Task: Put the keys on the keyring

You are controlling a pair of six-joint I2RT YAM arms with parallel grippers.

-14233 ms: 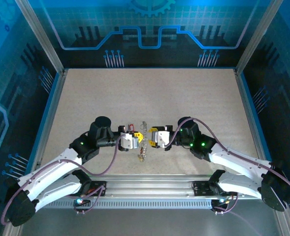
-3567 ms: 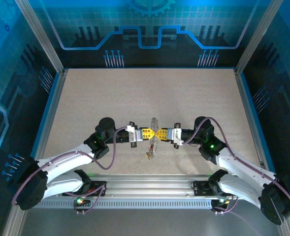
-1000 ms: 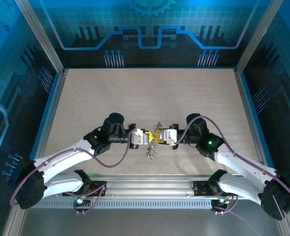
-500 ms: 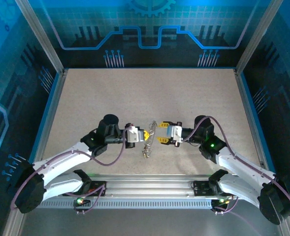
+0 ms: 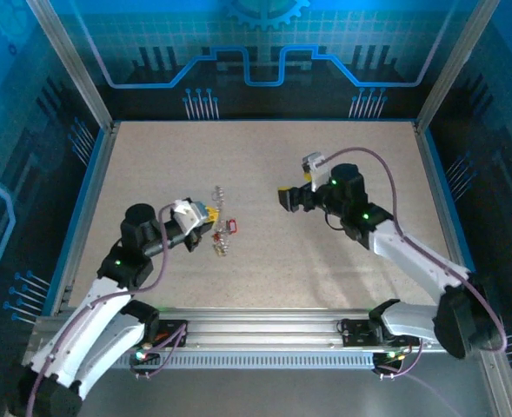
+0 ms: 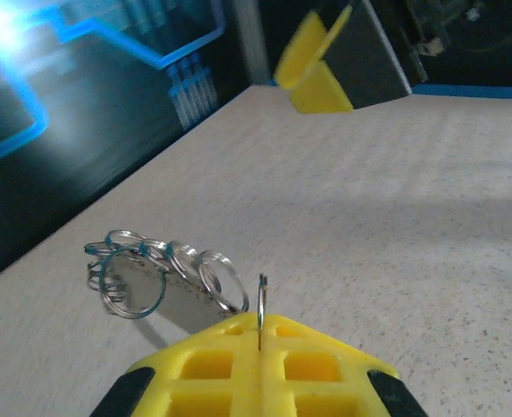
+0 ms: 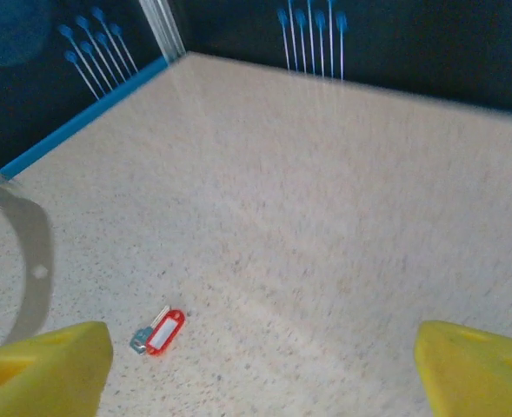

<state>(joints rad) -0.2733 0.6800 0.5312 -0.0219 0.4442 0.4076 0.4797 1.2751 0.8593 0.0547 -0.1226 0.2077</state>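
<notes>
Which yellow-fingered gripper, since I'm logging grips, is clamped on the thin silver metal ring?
The left gripper: its fingers are pressed shut on the thin silver metal ring, while the right gripper stands wide open.

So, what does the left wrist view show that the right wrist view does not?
Left wrist: the left pincer, shut on a thin wire ring, with a bunch of rings beside it. Right wrist: the open right pincer and a red-tagged key lying on the table. Both: the speckled table.
</notes>
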